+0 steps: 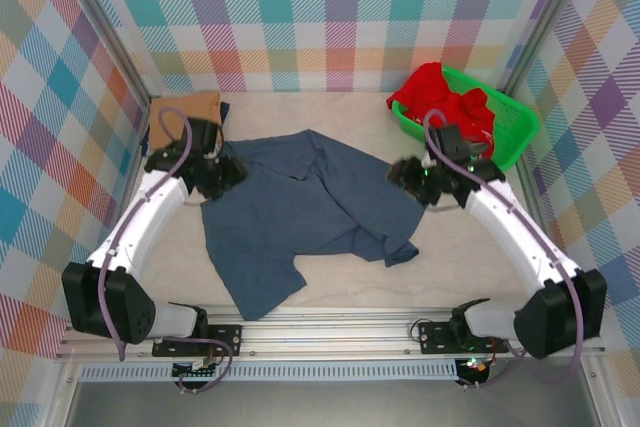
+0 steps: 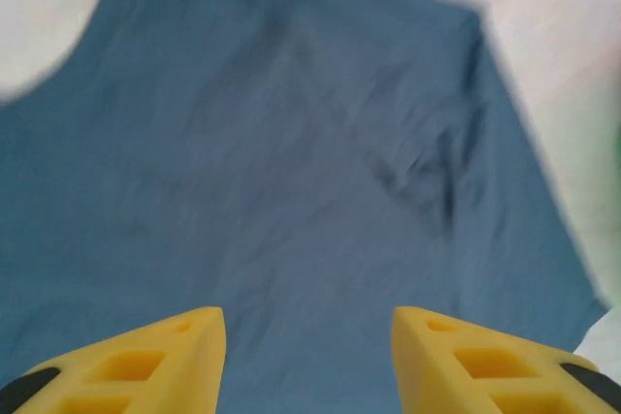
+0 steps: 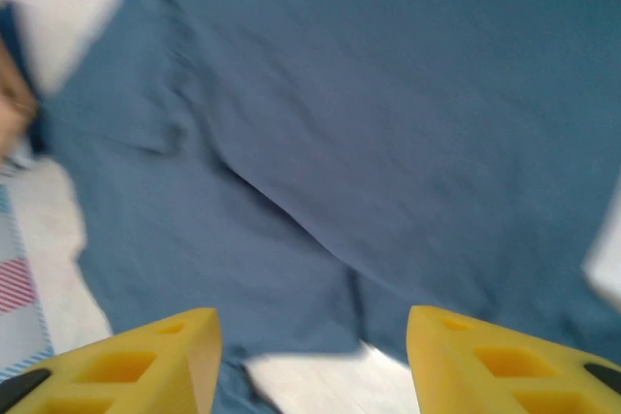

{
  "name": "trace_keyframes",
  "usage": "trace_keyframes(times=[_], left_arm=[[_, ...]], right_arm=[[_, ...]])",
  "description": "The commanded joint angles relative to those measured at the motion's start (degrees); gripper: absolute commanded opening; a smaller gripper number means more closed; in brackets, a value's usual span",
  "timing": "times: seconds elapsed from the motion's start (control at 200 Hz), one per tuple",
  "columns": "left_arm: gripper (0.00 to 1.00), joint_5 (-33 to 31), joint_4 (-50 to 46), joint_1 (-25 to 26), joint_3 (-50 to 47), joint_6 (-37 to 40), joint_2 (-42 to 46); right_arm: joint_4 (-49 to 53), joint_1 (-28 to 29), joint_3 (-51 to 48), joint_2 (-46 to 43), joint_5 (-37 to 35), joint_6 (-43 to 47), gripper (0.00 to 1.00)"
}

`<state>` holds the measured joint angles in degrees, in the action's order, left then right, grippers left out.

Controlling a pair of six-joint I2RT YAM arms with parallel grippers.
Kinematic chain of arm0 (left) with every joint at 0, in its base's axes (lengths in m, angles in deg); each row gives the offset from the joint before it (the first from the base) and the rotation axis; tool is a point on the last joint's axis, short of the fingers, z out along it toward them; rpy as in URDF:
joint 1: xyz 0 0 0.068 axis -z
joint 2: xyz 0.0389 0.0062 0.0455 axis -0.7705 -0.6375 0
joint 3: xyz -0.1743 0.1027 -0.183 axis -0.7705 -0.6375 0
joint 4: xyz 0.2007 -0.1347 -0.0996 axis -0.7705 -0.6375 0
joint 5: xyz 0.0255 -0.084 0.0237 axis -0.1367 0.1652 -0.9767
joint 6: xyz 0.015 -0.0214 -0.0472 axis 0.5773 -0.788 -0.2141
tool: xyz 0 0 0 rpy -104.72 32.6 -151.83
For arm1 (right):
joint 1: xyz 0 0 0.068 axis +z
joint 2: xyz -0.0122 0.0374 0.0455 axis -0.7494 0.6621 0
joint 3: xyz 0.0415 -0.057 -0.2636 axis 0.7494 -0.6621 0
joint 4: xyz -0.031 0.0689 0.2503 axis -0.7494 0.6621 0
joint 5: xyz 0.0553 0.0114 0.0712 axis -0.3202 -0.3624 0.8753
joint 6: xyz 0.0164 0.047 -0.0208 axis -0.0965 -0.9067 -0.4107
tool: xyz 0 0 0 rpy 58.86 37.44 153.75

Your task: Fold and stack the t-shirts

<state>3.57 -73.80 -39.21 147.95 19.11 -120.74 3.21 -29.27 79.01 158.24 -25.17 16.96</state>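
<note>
Tan t-shirt point(image 1: 185, 105) partly hidden behind left arm point(image 1: 150, 209), seemingly folded.

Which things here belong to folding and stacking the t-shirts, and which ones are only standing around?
Part of the job:
slate-blue t-shirt, lying crumpled mid-table
tan t-shirt, back left corner
red t-shirt, heaped in the basket

Only standing around:
green mesh basket, back right corner
checked walls around the table
</note>
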Motion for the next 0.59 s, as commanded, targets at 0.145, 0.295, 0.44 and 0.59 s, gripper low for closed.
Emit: trace_keyframes(times=[0.145,0.295,0.44,0.59], left_arm=[[0.43,9.0,9.3,0.4,-17.5,-6.6,-5.3],[0.37,6.3,14.6,1.3,-14.8,-6.6,-16.5],[0.35,1.1,14.6,-0.6,-11.0,-5.0,-21.6],[0.35,-1.5,14.2,-2.7,-5.3,-1.8,-28.0]], right_arm=[[-6.1,-0.2,-15.6,3.9,7.3,-9.0,0.46],[-12.4,-0.9,-12.3,15.3,6.2,-6.8,0.37],[-13.3,-3.9,-6.8,25.9,3.7,-2.6,0.3],[-10.7,-6.5,1.2,34.7,-0.4,2.9,0.21]])
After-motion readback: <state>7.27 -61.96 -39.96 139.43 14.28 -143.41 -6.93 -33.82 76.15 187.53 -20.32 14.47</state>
